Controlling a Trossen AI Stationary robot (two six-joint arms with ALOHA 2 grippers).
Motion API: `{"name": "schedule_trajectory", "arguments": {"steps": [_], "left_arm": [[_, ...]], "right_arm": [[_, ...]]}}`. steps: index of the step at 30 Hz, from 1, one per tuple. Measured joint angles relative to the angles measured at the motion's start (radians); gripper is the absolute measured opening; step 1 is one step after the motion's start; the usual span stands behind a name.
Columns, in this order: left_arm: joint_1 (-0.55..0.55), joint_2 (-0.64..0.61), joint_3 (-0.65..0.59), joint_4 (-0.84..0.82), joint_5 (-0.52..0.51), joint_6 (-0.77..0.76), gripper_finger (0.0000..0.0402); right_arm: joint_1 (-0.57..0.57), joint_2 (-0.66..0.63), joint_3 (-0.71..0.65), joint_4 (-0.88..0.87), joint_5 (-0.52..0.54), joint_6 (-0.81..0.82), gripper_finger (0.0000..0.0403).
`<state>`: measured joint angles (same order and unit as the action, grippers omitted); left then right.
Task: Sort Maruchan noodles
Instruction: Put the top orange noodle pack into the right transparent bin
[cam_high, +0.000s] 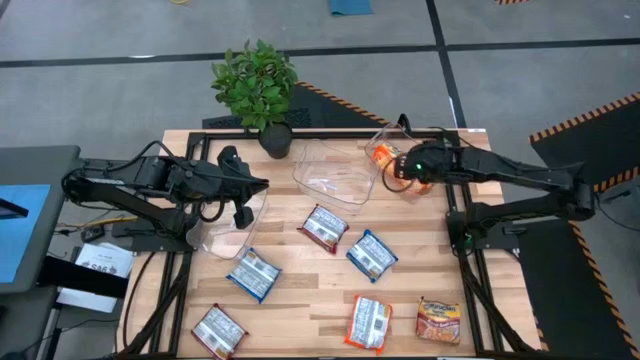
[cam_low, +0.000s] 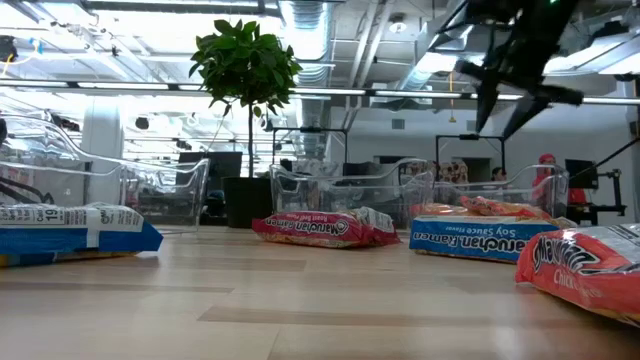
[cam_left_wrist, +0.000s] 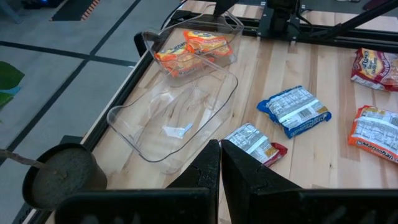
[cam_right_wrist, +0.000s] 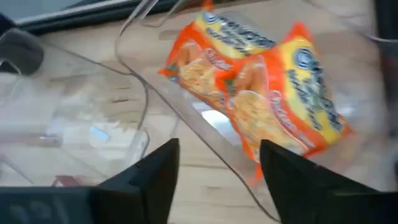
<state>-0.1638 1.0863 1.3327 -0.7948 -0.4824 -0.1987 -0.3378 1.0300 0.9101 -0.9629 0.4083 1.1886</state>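
Right end effector (cam_right_wrist: 217, 180) hovers over the far-right clear bin (cam_high: 385, 140), fingers half open, gripping nothing. Two orange packets (cam_right_wrist: 261, 93) lie inside that bin. Left end effector (cam_left_wrist: 221, 180) waits pinched closed, empty. Six more packets (cam_high: 371, 254) lie scattered across the wooden surface (cam_high: 300, 300).

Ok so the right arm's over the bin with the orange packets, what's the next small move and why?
Probably finish closing the right gripper above the bin. Its fingers stand apart and empty above two orange packets lying inside, so that drop looks done. Another orange packet waits near the table's front edge.
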Motion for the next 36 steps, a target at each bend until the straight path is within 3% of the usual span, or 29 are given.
{"name": "schedule_trajectory", "arguments": {"steps": [2, 4, 6, 8, 12, 21, 29, 36], "left_arm": [[0.0, 0.0, 0.0, 0.0, 0.0, -0.011, 0.0], [0.0, 0.0, 0.0, 0.0, 0.0, -0.026, 0.0], [0.0, 0.0, 0.0, 0.0, 0.002, -0.038, 0.0], [0.0, 0.0, 0.0, 0.0, 0.008, -0.041, 0.0], [0.0, 0.0, 0.0, 0.0, 0.015, -0.057, 0.0], [0.0, 0.0, 0.0, 0.0, 0.011, -0.079, 0.0], [0.0, 0.0, 0.0, 0.0, -0.003, -0.101, 0.0], [0.0, 0.0, 0.0, 0.0, -0.004, -0.12, 0.0]], "right_arm": [[-0.041, 0.04, 0.0, 0.035, -0.021, -0.066, 0.0202], [-0.096, 0.082, 0.0, 0.072, -0.056, -0.141, 0.0138], [-0.168, 0.115, 0.0, 0.117, -0.137, -0.251, 0.0055], [-0.236, 0.152, 0.001, 0.156, -0.231, -0.356, 0.0021], [-0.327, 0.247, 0.021, 0.159, -0.289, -0.44, 0.0019], [-0.404, 0.415, 0.05, 0.278, -0.336, -0.534, 0.0017], [-0.43, 0.512, 0.05, 0.301, -0.333, -0.598, 0.0019], [-0.39, 0.509, 0.05, 0.2, -0.369, -0.781, 0.0017]]}}
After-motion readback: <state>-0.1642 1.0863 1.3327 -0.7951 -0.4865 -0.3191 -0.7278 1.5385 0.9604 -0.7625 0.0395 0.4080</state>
